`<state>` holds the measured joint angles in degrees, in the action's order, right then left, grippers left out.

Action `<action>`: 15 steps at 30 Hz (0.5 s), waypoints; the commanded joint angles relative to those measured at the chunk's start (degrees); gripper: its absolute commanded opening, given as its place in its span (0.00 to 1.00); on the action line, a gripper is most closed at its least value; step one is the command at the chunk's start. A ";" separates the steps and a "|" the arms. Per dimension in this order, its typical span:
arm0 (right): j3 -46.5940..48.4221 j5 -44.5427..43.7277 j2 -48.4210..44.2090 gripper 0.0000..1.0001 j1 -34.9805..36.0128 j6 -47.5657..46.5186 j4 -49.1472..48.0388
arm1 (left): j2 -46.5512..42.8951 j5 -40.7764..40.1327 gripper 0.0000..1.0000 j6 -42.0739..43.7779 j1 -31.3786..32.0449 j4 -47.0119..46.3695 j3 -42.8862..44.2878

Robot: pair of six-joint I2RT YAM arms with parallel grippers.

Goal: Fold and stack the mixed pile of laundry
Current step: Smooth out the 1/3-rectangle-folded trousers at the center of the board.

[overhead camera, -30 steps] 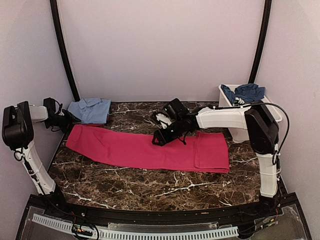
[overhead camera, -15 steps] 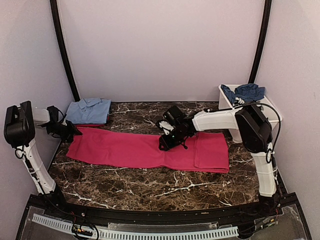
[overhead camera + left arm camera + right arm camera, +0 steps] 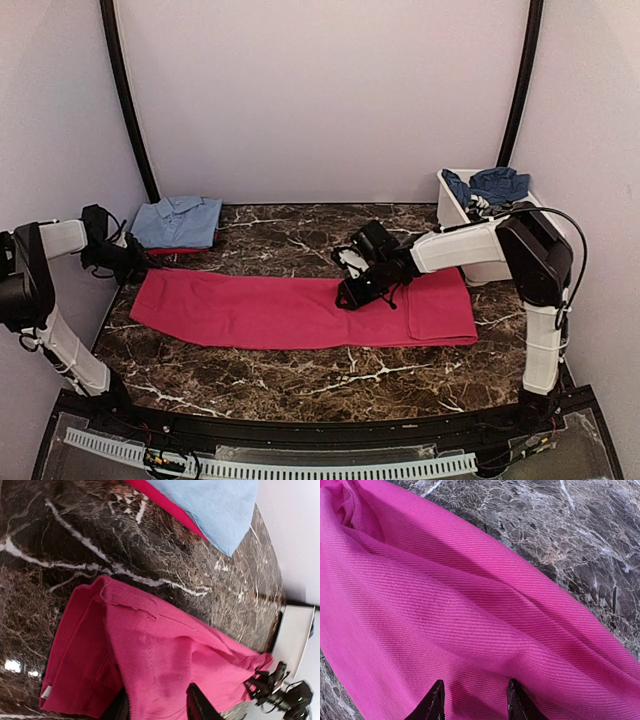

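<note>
The magenta garment (image 3: 270, 312) lies stretched across the middle of the worktop (image 3: 300, 375). The left hand (image 3: 135, 265) is open at its corner at frame left, the right hand (image 3: 352, 295) is partly open over the cloth near centre; the light blue shirt (image 3: 180, 220) sits folded at upper left

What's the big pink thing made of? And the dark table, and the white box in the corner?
The pink garment looks like matte woven cloth. Fine ribbed lines show up close, and it bunches into soft folds. The table looks like dark marble, or a marble-look top, polished: it has white veins and shiny light spots. The white box looks like smooth plastic, though it is too far away to be sure.
</note>
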<state>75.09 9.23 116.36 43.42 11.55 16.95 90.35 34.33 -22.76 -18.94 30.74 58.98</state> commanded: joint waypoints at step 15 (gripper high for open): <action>-6.47 -1.13 0.72 0.39 -4.33 -0.47 10.45 | 5.68 -5.72 0.18 2.46 2.65 4.07 -1.83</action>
<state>71.44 12.16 113.93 40.64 11.27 16.05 99.83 30.04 -21.26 -16.82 31.88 57.67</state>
